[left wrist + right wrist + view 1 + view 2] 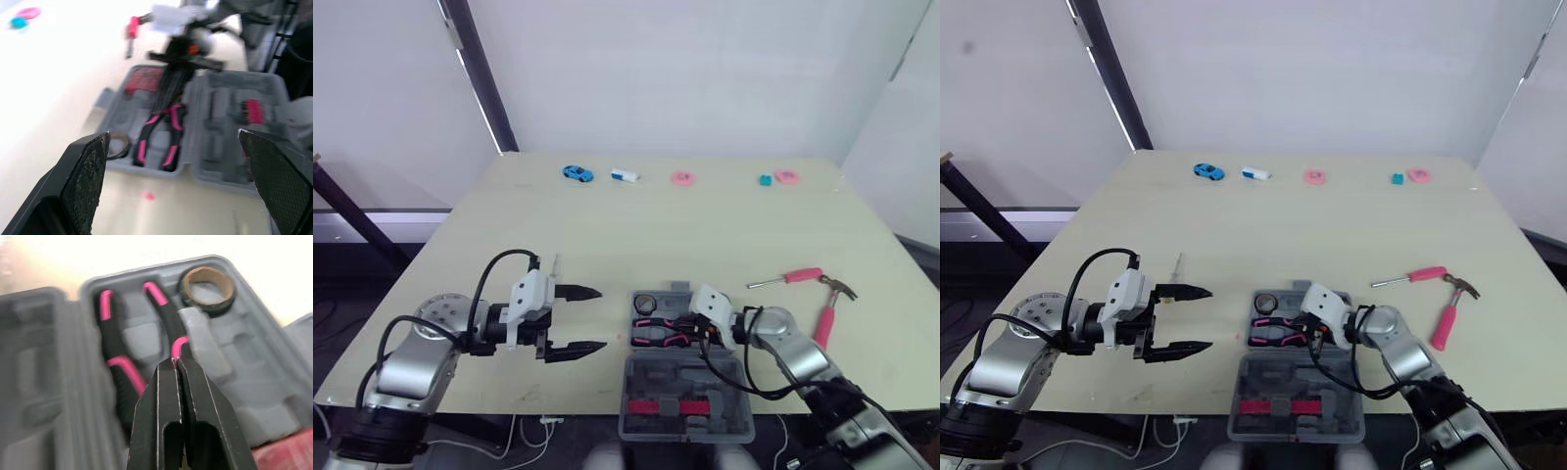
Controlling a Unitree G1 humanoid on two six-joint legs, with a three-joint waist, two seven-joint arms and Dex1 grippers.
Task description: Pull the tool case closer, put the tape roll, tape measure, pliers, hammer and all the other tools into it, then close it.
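The grey tool case [656, 377] lies open at the table's near edge, its lid half hanging over the edge. In its tray half are a tape roll [644, 303] and black pliers with pink handles [656, 339]. My right gripper [175, 363] is shut, its tips resting on the pink end of a pliers handle [179, 345] inside the case [205, 333]. My left gripper [573, 319] hovers open just left of the case with nothing between its fingers. To the right of the case lie a pink-handled hammer [827, 305] and a pink-handled screwdriver [790, 278].
A thin metal piece [1176, 264] lies beyond my left gripper. Along the far edge sit a blue toy car [577, 173], a white and blue block [625, 176], a pink ring [681, 178], a teal block [765, 180] and a pink piece [787, 176].
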